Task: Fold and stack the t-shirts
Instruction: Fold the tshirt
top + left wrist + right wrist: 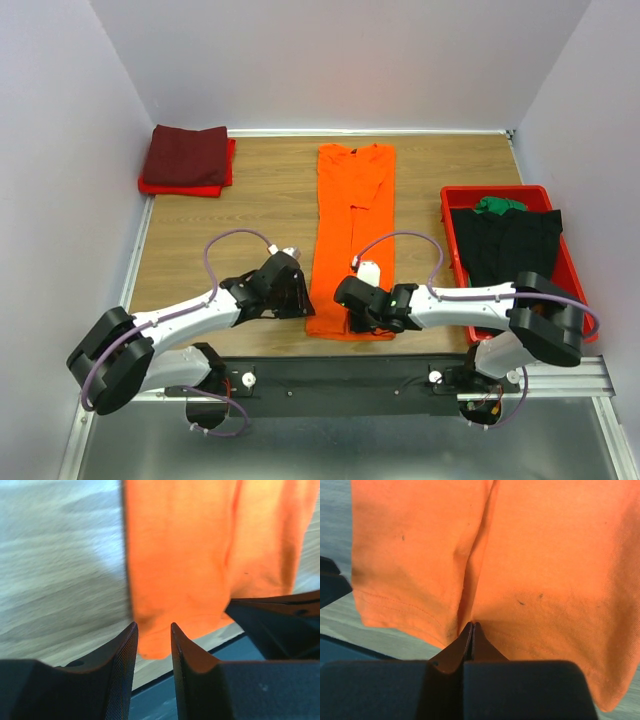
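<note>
Five t-shirts (354, 240), one red tray (449, 225), two arms (190, 315).

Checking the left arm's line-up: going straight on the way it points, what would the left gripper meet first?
The left gripper would meet the orange t-shirt first, at its near hem corner, just ahead of the parted jaws; exact depth is unclear.

My left arm (190, 315) and right arm (470, 298) are white shells with bulky black joints; a lilac cable (225, 240) loops off each. The left gripper (152, 630) has black wedge fingers (122, 660) with finely dimpled inner faces; the right gripper (472, 626) is matte black too.
</note>
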